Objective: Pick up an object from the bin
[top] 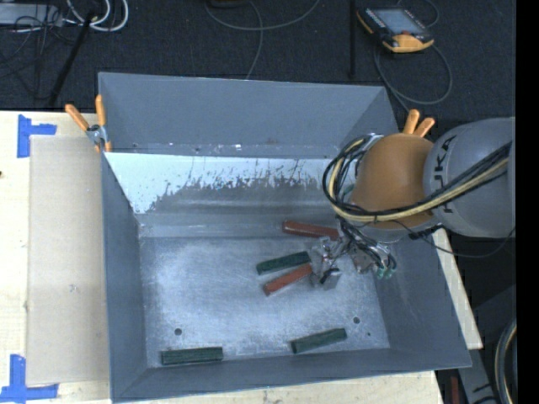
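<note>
**Bin contents, placed from the end effector**

1. End effector [327, 272]: you will find it low over the floor of the grey bin [194, 297], under the arm's orange cover [389, 179] and its looped cables [341, 175]. You cannot tell from this view whether it is apart or together.
2. Dark green bar [282, 263]: lies flat, just to the view's left of the end effector. Its nearer end reaches right up to the end effector, but you cannot tell whether they touch.
3. Red-brown bar [286, 282]: lies flat just beside the dark green bar, on the side toward the bin's front wall. It is tilted slightly, and its nearer end is also at the end effector.
4. Second red-brown bar [307, 229]: lies just beyond the end effector, toward the back wall. The wrist covers its right end.
5. Front green bar [318, 340]: lies flat and alone, well apart from the end effector, toward the front wall.
6. Far green bar [192, 356]: the item farthest from the end effector, to the view's left along the front wall.
</note>
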{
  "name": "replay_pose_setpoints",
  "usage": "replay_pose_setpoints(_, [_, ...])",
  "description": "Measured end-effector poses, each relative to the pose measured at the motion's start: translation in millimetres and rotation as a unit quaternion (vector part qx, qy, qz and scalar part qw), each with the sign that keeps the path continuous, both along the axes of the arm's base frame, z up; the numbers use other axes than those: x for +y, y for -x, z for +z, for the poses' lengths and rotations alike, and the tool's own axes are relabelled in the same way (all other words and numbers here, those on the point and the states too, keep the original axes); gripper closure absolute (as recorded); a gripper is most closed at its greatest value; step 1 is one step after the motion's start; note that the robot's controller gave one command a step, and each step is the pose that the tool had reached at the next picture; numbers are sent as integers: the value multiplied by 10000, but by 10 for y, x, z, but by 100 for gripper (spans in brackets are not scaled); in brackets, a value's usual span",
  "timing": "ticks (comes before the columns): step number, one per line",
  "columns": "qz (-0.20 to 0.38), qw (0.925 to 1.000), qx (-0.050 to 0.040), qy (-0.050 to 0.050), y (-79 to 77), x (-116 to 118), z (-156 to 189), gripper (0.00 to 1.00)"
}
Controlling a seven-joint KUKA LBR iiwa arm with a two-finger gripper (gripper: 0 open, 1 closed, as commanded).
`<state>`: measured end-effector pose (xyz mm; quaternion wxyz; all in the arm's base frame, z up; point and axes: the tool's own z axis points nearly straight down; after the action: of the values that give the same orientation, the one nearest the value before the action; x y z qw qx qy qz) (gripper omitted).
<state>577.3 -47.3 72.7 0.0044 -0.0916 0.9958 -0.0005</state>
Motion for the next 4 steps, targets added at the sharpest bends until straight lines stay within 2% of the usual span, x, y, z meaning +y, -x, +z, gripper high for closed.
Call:
replay_pose_setpoints(1, [4, 10000, 32, -2, 19, 3, -22, 0])
replay_pose_setpoints(2, [1013, 9948, 22, 0, -7, 356, -19, 0])
replay_pose_setpoints(3, [1005, 9949, 30, 1, -4, 350, -23, 100])
replay_pose_setpoints(4, [1194, 9929, 4, 11, 90, 207, 1271, 100])
